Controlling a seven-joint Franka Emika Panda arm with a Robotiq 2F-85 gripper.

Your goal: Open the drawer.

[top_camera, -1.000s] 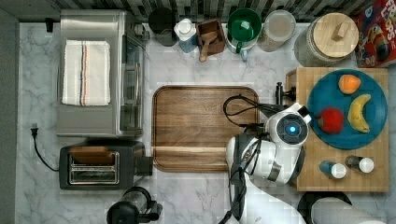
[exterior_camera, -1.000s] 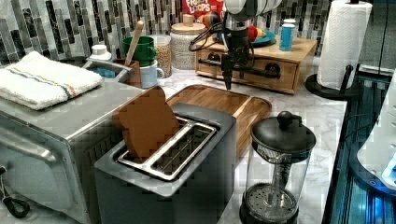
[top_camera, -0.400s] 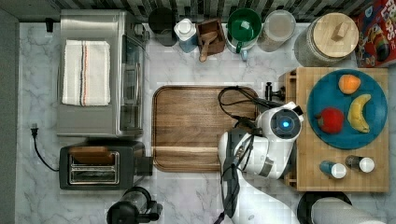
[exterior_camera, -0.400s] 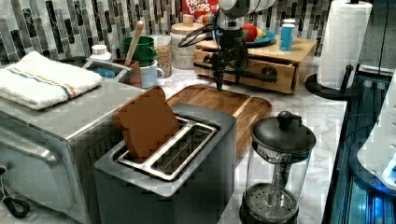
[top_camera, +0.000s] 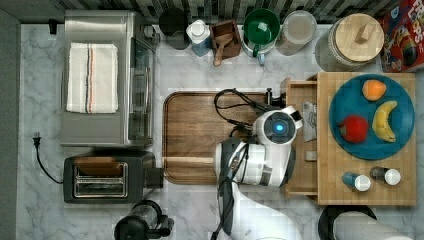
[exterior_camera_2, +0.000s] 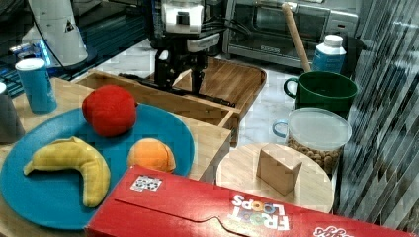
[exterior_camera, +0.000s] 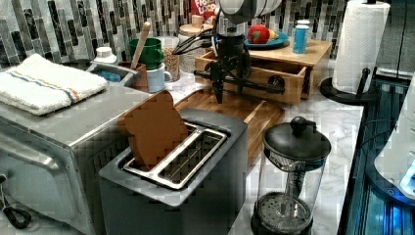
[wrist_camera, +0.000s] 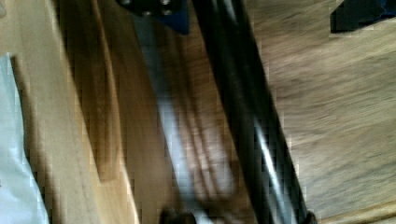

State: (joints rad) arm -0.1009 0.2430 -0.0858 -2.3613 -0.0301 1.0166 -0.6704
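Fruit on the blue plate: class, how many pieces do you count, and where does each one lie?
3. In the top view: orange at the plate's top, banana on its right, red apple left of the banana.

So the wide light-wood drawer with the long black bar handle [top_camera: 302, 140] is now pulled partway out over the brown wooden tray [top_camera: 192, 137]; a second ago it sat shut. The black gripper [exterior_camera: 229, 78] has moved toward the top view's left with the handle.

Drawer [top_camera: 301, 140] juts out from under the plate [top_camera: 350, 100] – tray [top_camera: 195, 135] on the top view's left
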